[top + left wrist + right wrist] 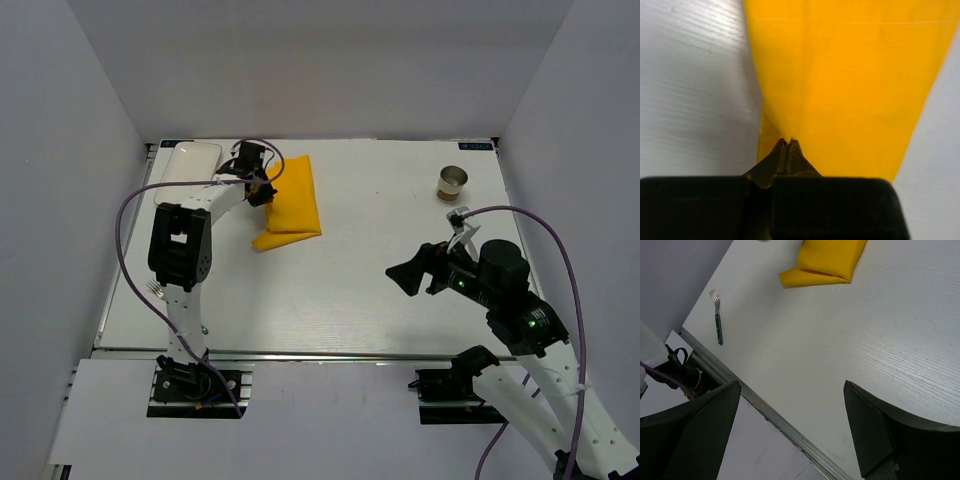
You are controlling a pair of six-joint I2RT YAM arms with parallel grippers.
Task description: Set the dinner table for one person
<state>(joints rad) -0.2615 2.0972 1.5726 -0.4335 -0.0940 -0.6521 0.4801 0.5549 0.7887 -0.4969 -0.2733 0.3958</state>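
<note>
The big white dinner table (350, 290) fills the middle of the top view. It lies flat. Its long side runs from left to right, and the thin lines in its top run the same way. A metal rail (330, 354) goes along its near edge, just past the arm bases.

A fork (717, 325) with a green handle lies flat on the table by the near left corner. The right wrist view shows it.

A small white plate (190, 160) with round corners sits in the far left corner.

Just to the right of the plate is the left gripper (265, 192). In the left wrist view its jaws are squeezed tight together on an edge of the yellow cloth (850, 75). No gap shows between them.

The yellow cloth is folded. Most of it lies on the far left part of the table. Its long side runs from far to near, a bit tilted.

The right gripper (405, 272) is over the near right part of the table. It points to the left. Its jaws are spread wide and hold nothing. Bare table shows between them in the right wrist view.

A small metal cup (452, 182) stands upright near the far right corner, well apart from the cloth.
</note>
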